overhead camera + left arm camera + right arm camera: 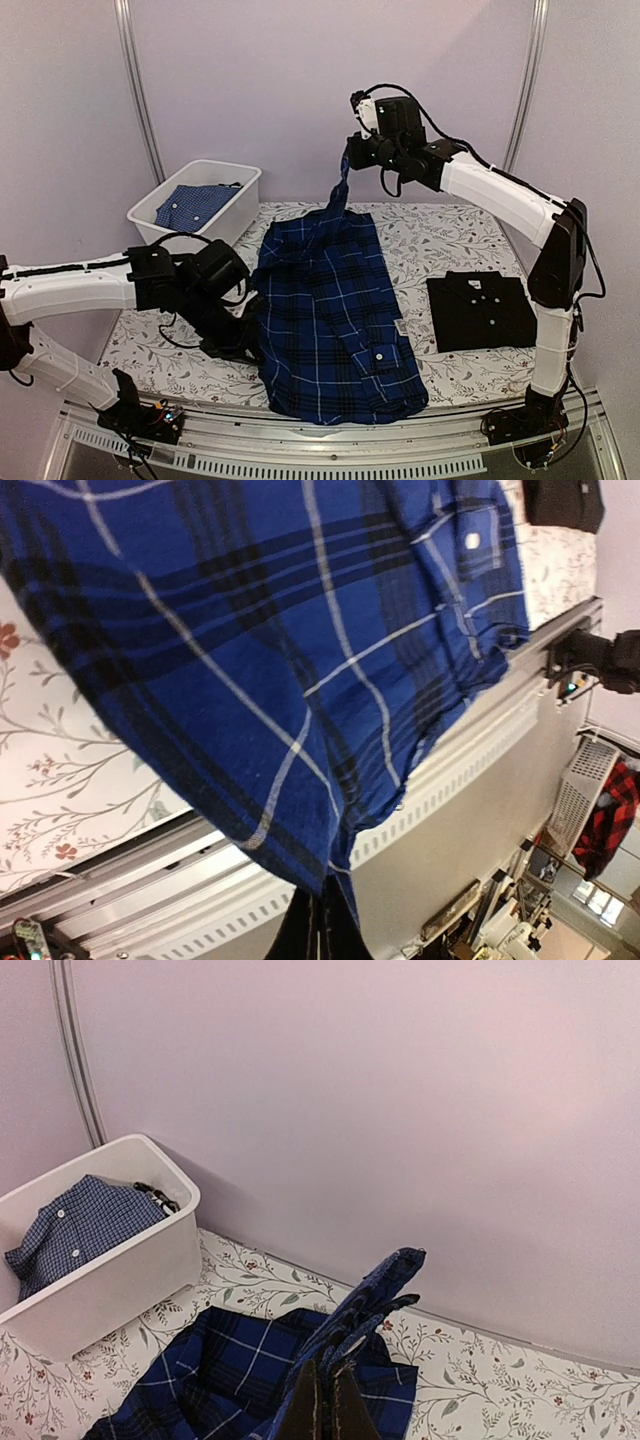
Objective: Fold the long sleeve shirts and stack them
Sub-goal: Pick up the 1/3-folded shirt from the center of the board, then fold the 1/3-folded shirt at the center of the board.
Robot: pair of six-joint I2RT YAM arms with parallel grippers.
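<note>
The navy-and-blue plaid shirt lies lengthwise on the table's middle, its near end reaching the front edge. My right gripper is shut on the shirt's far end and holds it lifted above the table's back; the pinched cloth sticks up past its fingers. My left gripper is shut on the shirt's left edge low over the table; the plaid cloth fills the left wrist view. The black shirt lies folded on the right, its corner also showing in the left wrist view.
A white bin at the back left holds a small-check blue shirt; it also shows in the right wrist view. The table has a floral cover. A metal rail runs along the front edge.
</note>
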